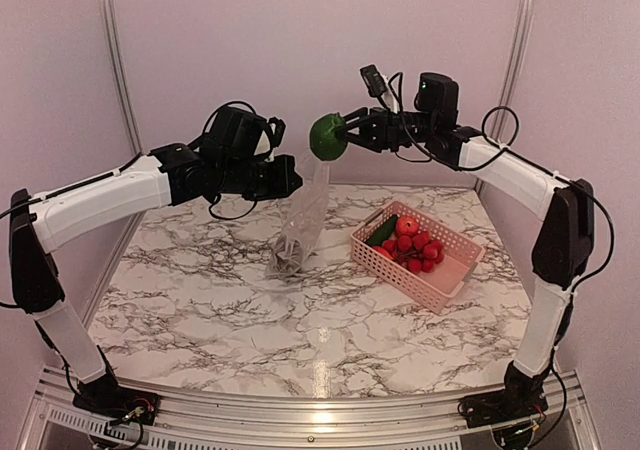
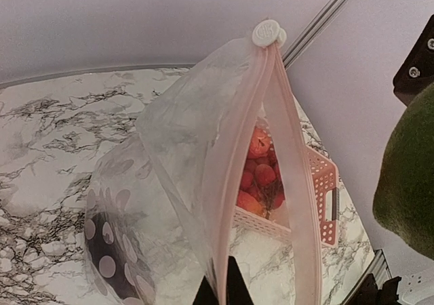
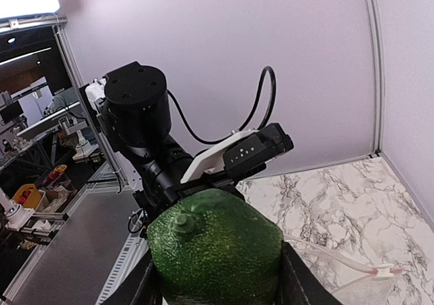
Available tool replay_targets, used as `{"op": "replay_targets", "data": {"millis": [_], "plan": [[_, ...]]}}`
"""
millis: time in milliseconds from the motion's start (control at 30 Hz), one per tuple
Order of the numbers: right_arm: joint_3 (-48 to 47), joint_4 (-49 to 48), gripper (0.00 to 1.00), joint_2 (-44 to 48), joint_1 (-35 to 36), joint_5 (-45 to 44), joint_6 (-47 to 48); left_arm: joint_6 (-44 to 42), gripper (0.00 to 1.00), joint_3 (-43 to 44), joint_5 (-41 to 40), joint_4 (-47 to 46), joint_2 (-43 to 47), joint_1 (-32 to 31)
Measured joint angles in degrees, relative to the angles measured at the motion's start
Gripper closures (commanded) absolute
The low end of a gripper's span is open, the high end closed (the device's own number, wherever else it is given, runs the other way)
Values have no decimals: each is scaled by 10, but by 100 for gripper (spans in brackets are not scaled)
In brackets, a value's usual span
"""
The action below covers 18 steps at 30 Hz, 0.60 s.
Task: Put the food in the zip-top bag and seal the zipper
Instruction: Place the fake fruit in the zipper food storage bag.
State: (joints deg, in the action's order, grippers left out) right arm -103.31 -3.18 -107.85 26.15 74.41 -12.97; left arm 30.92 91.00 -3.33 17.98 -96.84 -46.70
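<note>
Top external first: how far along does it look?

Partway, I'd judge. The zip-top bag [image 1: 305, 220] hangs upright with something dark in its bottom. Red fruits [image 1: 412, 242] and the cucumber [image 1: 381, 232] lie in the pink basket [image 1: 440, 285], just right of the bag. The zipper is unsealed.

And the pincers?

The left gripper [image 1: 293, 182] is clamped on the bag's mouth edge, holding it up. The right gripper [image 1: 338, 134] grips the round green piece [image 1: 325, 138] just above the bag's mouth.

Left wrist view?

The bag's mouth gapes. The zipper [image 2: 237, 169] is a pinkish strip, with its white slider [image 2: 266, 32] at the far end. The left fingertips [image 2: 234, 291] pinch the near rim. A dark spotted shape [image 2: 102, 251] sits low inside the bag, perhaps the eggplant. The round green piece looms right of the bag.

Right wrist view?

The round green piece fills the gap between both fingers [image 3: 297, 283], which are spread to its width and pressing on it. The slider peeks out below and to its right. The bag's inside is hidden.

What's left?

Dropping this piece in, moving the remaining food from the basket into the bag, then running the zipper closed.
</note>
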Motion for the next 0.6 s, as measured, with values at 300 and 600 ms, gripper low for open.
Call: {"op": "replay_targets", "data": {"millis": [300, 600], "plan": [[5, 5, 59, -20, 12, -63, 13, 2, 100, -9, 1, -8, 5, 0], [5, 130, 37, -18, 52, -187, 163, 2, 100, -15, -4, -6, 13, 3]]}}
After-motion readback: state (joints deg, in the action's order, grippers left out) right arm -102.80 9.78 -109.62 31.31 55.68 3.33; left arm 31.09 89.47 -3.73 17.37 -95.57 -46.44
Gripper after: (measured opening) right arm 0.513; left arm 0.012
